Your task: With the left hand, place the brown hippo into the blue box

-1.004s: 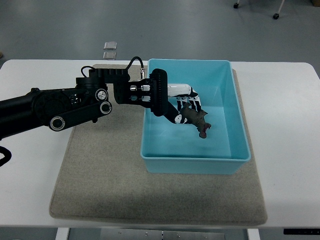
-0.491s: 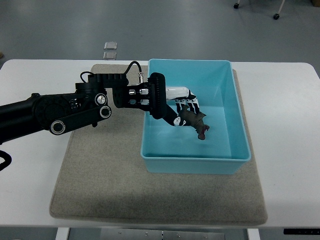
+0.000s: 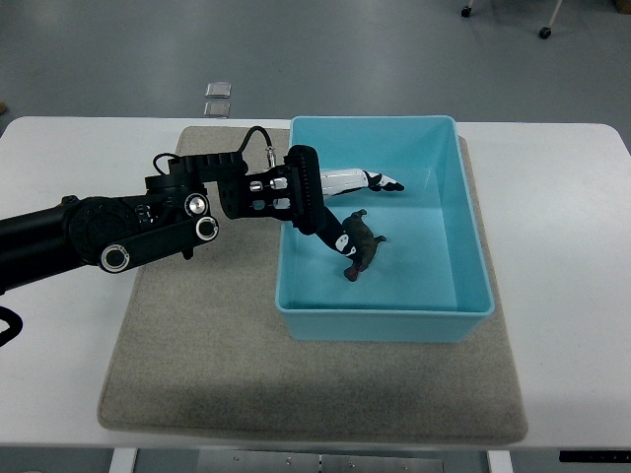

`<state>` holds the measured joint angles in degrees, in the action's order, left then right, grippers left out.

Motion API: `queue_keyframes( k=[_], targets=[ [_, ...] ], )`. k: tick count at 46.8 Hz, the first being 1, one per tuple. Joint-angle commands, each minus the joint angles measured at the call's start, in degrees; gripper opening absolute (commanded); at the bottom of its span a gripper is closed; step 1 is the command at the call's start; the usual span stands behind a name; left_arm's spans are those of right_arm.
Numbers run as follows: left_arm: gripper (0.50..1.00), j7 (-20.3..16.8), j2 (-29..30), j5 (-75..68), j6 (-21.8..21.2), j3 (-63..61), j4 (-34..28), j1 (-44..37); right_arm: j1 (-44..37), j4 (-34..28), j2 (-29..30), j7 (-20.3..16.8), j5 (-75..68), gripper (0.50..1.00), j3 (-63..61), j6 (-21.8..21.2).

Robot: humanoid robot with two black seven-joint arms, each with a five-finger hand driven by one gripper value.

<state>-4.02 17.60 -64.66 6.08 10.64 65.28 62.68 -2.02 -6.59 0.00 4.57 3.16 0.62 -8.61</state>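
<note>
The brown hippo (image 3: pixel 362 246) lies on the floor of the blue box (image 3: pixel 385 323), left of the middle, head toward the front wall. My left hand (image 3: pixel 368 211) reaches over the box's left wall, its arm coming in from the picture's left. Its fingers (image 3: pixel 383 184) stretch out flat above and behind the hippo, holding nothing. The thumb (image 3: pixel 340 237) hangs lower, right beside the hippo's back; I cannot tell whether it touches. The right hand does not show.
The box stands on a grey-brown mat (image 3: pixel 197 365) on the white table (image 3: pixel 562 246). My black forearm (image 3: pixel 148 212) lies across the mat's back left part. Two small pale squares (image 3: pixel 217 98) lie on the floor beyond the table.
The hand has let go of the hippo: its fingers have straightened out and lifted. The hippo has dropped and shifted left onto the box floor. The arm has drawn back slightly to the left.
</note>
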Motion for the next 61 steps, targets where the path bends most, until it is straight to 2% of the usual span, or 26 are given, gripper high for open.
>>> queue_keyframes(
  k=[1,4,8,18,25,37,46,61],
  targets=[
    [0.966,-0.02,0.24,0.85,-0.81,1.39,0.02,0.16,0.0,0.0,0.0,0.0,0.0,0.936,0.0,0.0],
    [0.966,-0.02,0.42,1.38,-1.33,3.59,0.02,0.16,0.0,0.0,0.0,0.0,0.0,0.936,0.0,0.0],
    [0.992,-0.02,0.51,2.43,-1.42,6.4,0.02,0.07,0.0,0.0,0.0,0.0,0.0,0.936,0.0,0.0],
    [0.992,-0.02,1.03,12.44,-1.51,13.78,-1.65,0.07,0.0,0.0,0.0,0.0,0.0,0.936,0.0,0.0],
    [0.992,-0.11,2.53,24.04,-1.77,17.22,-5.86,-0.36,0.0,0.0,0.0,0.0,0.0,0.936,0.0,0.0],
    [0.994,-0.72,3.93,41.01,-2.12,17.31,-16.67,-0.72,0.0,0.0,0.0,0.0,0.0,0.936,0.0,0.0],
    [0.994,-0.98,4.2,43.74,-2.04,17.39,-23.71,-1.33,0.0,0.0,0.0,0.0,0.0,0.936,0.0,0.0],
    [0.994,-0.81,4.2,45.5,-1.86,19.68,-26.96,-2.74,0.0,0.0,0.0,0.0,0.0,0.936,0.0,0.0]
  ],
)
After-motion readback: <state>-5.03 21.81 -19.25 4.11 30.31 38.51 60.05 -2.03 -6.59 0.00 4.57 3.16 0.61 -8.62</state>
